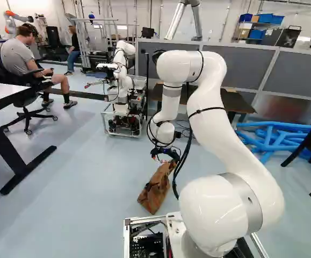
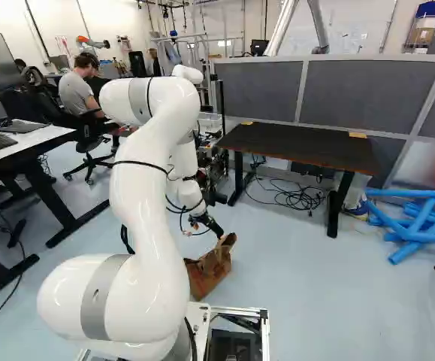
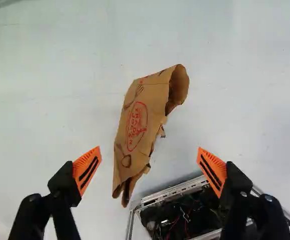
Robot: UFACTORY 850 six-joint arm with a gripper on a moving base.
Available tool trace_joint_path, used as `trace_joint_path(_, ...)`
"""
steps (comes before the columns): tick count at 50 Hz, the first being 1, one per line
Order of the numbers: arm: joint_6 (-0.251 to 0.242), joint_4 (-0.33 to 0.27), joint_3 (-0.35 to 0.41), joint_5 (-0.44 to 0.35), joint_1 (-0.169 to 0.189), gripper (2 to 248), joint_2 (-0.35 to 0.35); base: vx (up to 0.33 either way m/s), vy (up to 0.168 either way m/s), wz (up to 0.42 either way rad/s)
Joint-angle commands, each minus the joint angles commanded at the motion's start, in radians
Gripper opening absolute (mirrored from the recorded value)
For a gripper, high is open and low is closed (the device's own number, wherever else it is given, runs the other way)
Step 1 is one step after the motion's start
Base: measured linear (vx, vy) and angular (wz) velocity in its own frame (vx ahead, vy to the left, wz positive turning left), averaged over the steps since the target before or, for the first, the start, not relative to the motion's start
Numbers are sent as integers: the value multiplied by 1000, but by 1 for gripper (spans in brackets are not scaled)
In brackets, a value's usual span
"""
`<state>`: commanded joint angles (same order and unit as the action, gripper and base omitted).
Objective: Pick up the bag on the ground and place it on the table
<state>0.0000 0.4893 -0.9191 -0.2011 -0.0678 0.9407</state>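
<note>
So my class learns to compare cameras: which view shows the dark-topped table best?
The right base view: the dark-topped table stands clear of the arm, its top in full sight and its legs visible. In the left base view the arm hides much of it; the wrist view does not show it.

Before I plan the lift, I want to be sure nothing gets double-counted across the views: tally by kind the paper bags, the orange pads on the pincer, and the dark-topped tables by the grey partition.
Paper bag: 1
Orange pads on the pincer: 2
Dark-topped table by the grey partition: 1
Total: 4
</note>
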Motion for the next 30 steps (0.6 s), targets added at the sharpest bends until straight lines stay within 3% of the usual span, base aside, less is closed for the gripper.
trace_joint_path(21, 2, 0, -60, 0, 1, 247, 85, 0, 0, 0)
trace_joint_path(30, 68, 0, -87, 0, 1, 247, 121, 0, 0, 0)
